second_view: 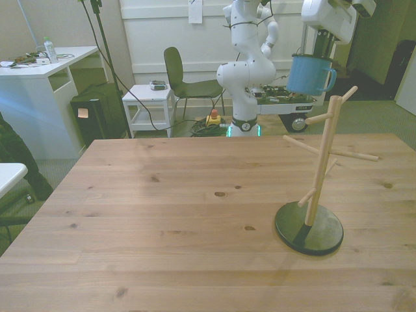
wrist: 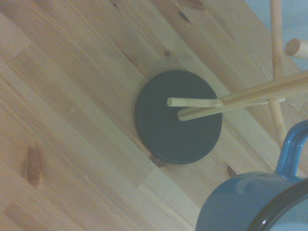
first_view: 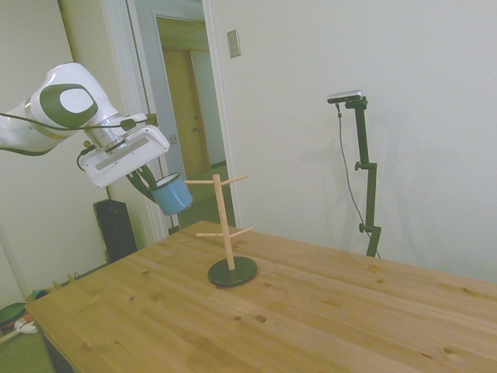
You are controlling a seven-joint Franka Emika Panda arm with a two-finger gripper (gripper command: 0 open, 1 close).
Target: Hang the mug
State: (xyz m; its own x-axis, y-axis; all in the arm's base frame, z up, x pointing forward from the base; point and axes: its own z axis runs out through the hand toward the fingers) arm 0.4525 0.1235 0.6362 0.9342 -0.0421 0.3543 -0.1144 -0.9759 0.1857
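Bare desk (second_view: 162, 214) fills the foreground; on it, toward the front view's right, stands the peg stand (second_view: 318, 172). High above, the hand (first_view: 147, 185) pinches the mug (first_view: 172, 193) by its rim, carrying it clear of the desk. Its handle (second_view: 330, 79) (the part that must catch) points toward the top peg (second_view: 342, 99), just beside it and slightly higher, not yet threaded.

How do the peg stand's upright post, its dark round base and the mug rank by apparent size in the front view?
1. Upright post: the longest, rising from the base to about mug height.
2. Dark round base: wider than the mug.
3. Mug: the smallest, though it hangs farther from the camera, so its true size is unsure.
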